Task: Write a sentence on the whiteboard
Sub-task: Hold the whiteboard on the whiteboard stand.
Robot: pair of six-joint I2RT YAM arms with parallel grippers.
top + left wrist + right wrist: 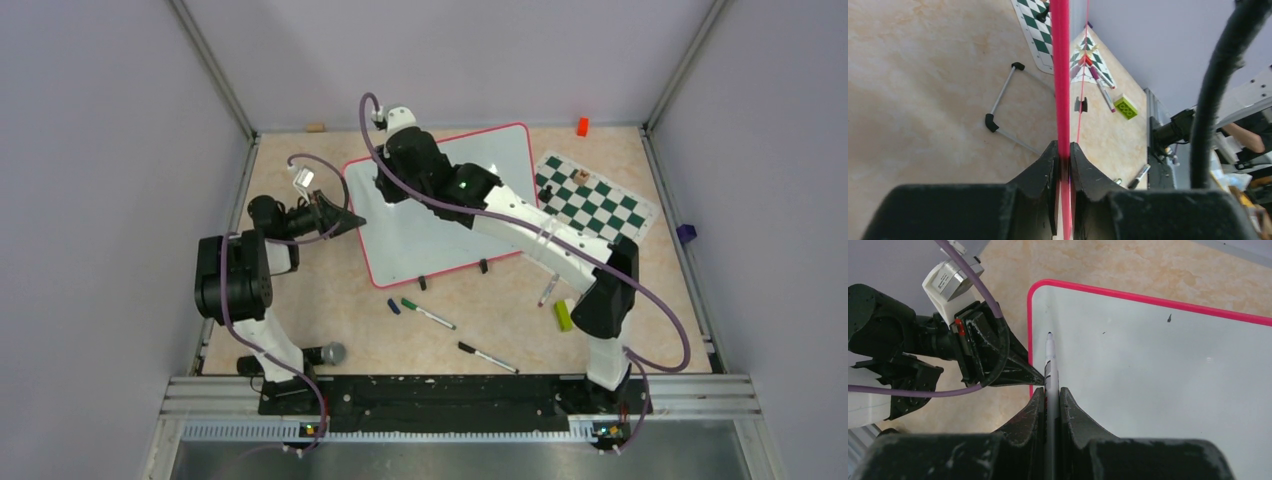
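Note:
The whiteboard (450, 215), glossy white with a red frame, lies tilted on the table. My left gripper (1063, 150) is shut on its left red edge (1063, 75), seen edge-on between the jaws. My right gripper (1050, 392) is shut on a white marker (1050, 365) with a dark tip. It reaches over the board's upper left corner (1038, 290). Whether the tip touches the surface I cannot tell. No sentence is written yet; the board face (1158, 370) that shows is white with a couple of small dark specks.
A green-and-white chess mat (600, 200) lies to the right of the board. Loose markers (428, 313) (487, 357), a blue cap (393, 307) and a lime brick (564, 316) lie in front. A red block (582, 126) sits at the back wall.

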